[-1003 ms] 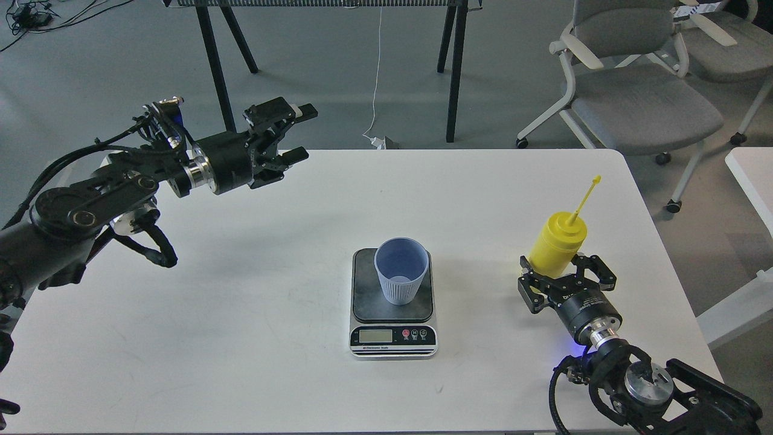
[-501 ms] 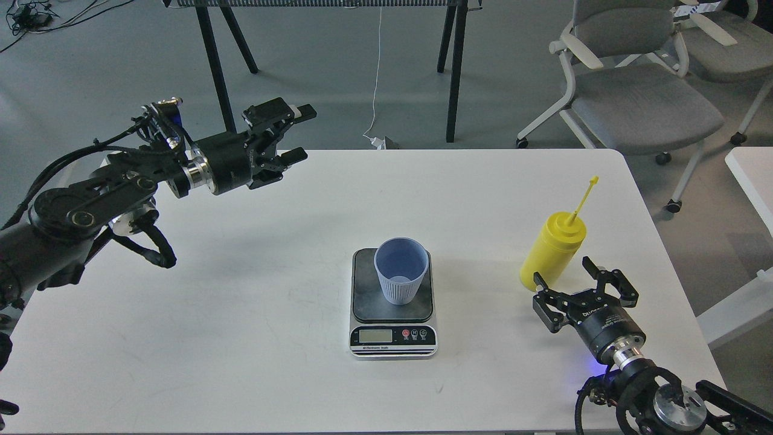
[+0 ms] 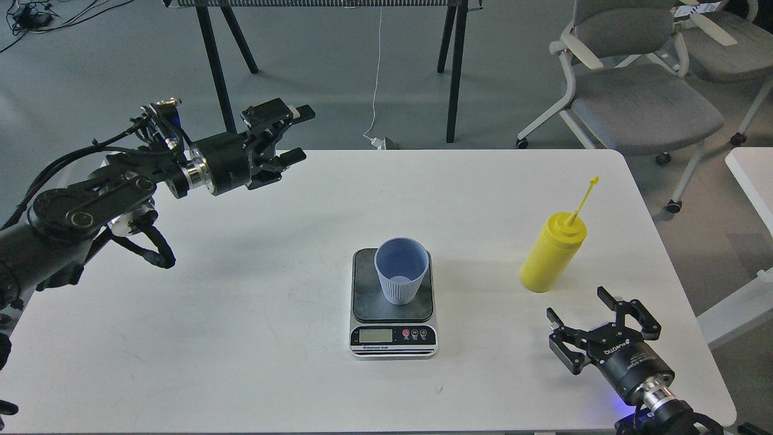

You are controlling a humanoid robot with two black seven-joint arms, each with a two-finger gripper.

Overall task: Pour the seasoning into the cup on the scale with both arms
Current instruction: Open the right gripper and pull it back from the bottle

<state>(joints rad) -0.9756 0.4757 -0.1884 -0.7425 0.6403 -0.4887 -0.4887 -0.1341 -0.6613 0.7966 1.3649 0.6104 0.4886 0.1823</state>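
Note:
The light-blue ribbed cup (image 3: 401,269) stands upright on the dark plate of the scale (image 3: 393,335) at the middle of the white table. The yellow seasoning bottle (image 3: 552,252) stands upright to the right of the scale, its thin nozzle pointing up and right. My right gripper (image 3: 580,305) is open and empty, near the table's front right, a short way in front of the bottle and apart from it. My left gripper (image 3: 298,134) is open and empty, held above the table's far left part, far from the cup.
The white table (image 3: 241,314) ends close to the right of the bottle. Grey office chairs (image 3: 634,90) stand beyond the far right corner. Black legs of a stand (image 3: 453,72) rise behind the table. Another white table edge (image 3: 752,181) shows at the right.
My right gripper has let go of the yellow bottle and drawn back toward the front right edge. The bottle now stands upright on its own. My left arm has barely moved.

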